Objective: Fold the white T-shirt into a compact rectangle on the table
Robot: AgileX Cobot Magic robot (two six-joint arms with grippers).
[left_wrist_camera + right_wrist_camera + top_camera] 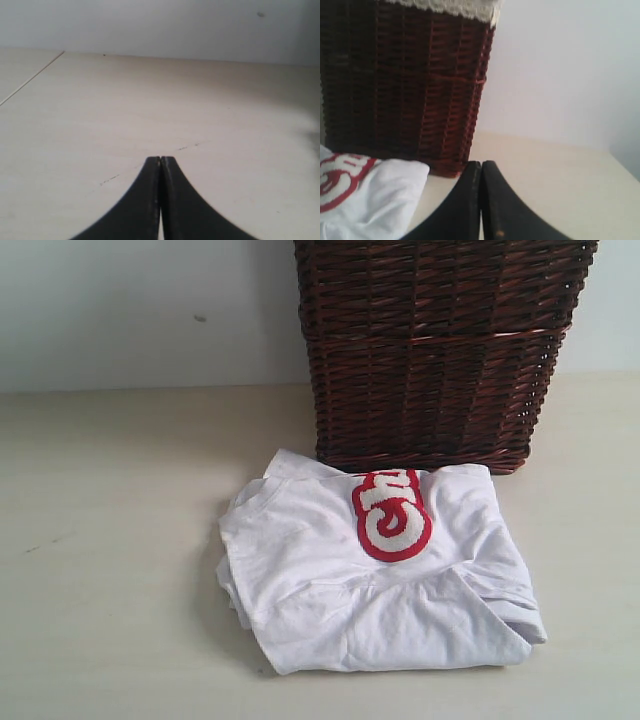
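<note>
Table (100, 590): carrying folded white T-shirt (330, 585), lettering facing up.
Basket (430, 350): standing at shirt's twelve o'clock.
Left tool (160, 159): pressing closed, holding nothing.
Right tool (481, 163): pressing closed, holding nothing.

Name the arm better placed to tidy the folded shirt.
Probably right. The shirt lies close beside the shut right hand, near the basket. The left hand, also shut, faces only table, with no shirt in its view.

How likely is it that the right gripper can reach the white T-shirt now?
Probably yes. The shut right gripper hangs close beside the white T-shirt with only bare table between them; the wicker basket stands behind the shirt, not across the way.
</note>
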